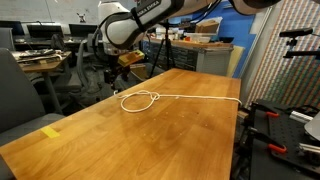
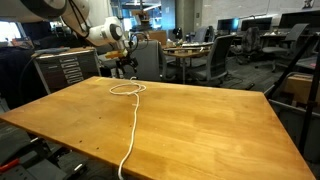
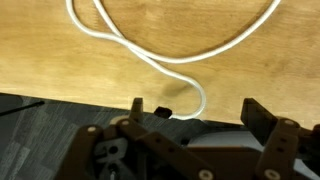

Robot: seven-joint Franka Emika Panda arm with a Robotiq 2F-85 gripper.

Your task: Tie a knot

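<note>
A white rope (image 1: 141,99) lies on the wooden table (image 1: 150,135). It forms a loose loop near the far edge, with a long tail running toward the right corner (image 1: 225,100). In the other exterior view the loop (image 2: 125,89) sits at the far edge and the tail runs down to the near edge (image 2: 128,150). My gripper (image 1: 118,72) hangs off the table beyond the loop, also shown in an exterior view (image 2: 128,66). In the wrist view its fingers (image 3: 195,112) are spread apart and empty, with the rope end (image 3: 190,95) curving at the table edge between them.
A yellow tape patch (image 1: 51,131) sits on the table's near left. Chairs (image 2: 148,60) and desks (image 2: 195,55) stand behind the table. A grey chair (image 1: 15,90) is at the left. Red-and-black equipment (image 1: 275,125) stands at the right.
</note>
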